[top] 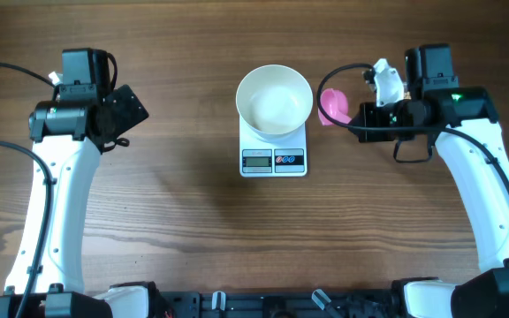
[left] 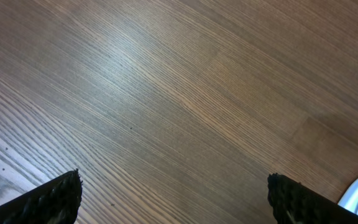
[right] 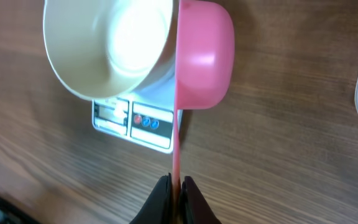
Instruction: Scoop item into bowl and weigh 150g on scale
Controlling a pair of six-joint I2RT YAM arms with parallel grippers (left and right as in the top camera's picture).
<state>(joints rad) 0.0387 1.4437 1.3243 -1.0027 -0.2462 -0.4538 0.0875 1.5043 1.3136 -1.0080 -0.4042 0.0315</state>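
The white bowl (top: 275,100) sits on the small digital scale (top: 274,159) at the middle of the wooden table (top: 193,230), its inside showing plain white. The right gripper (right: 175,186) is pinched tight on the thin handle of a pink scoop (right: 204,56), which is turned on edge just beside the bowl's rim. The left gripper (left: 176,196) hangs with its jaws spread wide and holds nothing, well apart from the scale.

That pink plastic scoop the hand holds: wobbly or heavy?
Probably light: the pink plastic scoop looks thin-walled. The right hand pinches only its slim handle's end, so it may flex or twist. Its glossy surface might slip.
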